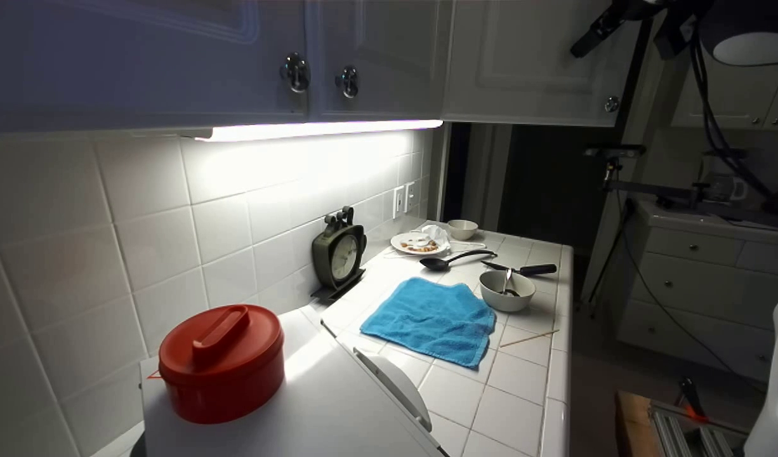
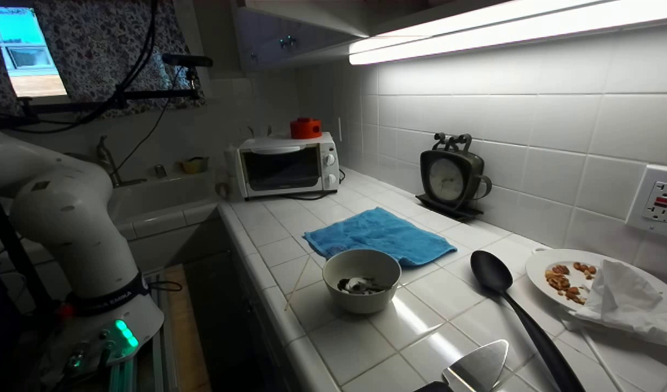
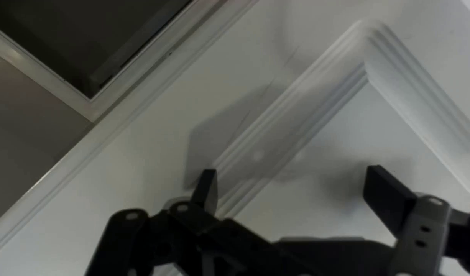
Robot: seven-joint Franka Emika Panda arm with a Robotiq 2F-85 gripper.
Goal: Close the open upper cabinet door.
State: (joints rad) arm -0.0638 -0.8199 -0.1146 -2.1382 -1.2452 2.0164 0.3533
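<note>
The upper cabinet door is a white framed panel standing out at an angle from the cabinet row in an exterior view. Its round knob is near the lower right corner. My gripper is at the upper right in front of this door. In the wrist view, the white door panel with its raised moulding fills most of the picture. My gripper shows there with its black fingers wide apart and nothing between them, facing the panel. Its shadow falls on the panel. I cannot tell whether a fingertip touches it.
Two bluish doors with side-by-side knobs are in line with the wall. Below are a lit lamp strip, toaster oven, red container, clock, blue towel, bowl and plate.
</note>
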